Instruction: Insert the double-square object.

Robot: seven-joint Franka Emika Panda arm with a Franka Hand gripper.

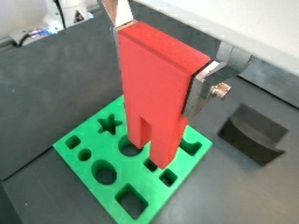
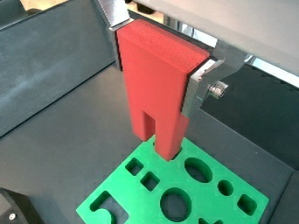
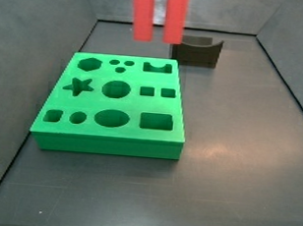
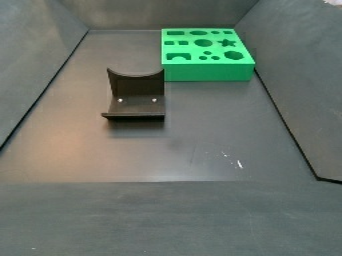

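My gripper (image 1: 160, 57) is shut on a tall red slotted slab (image 1: 155, 87) with two square legs, and it shows the same way in the other wrist view (image 2: 160, 54). The slab (image 2: 158, 96) hangs upright, legs down, above the green board (image 1: 82, 144) with shaped holes and does not touch it. In a side view the two red legs (image 3: 159, 12) hang over the board's far edge (image 3: 113, 132); the gripper itself is above that frame. No separate small brown-olive block shows; the only dark notched thing is the fixture (image 3: 196, 51).
The fixture (image 4: 134, 95) stands on the dark floor apart from the green board (image 4: 207, 70); it also shows in both wrist views (image 1: 254, 131) (image 2: 12, 210). Dark walls enclose the floor on several sides.
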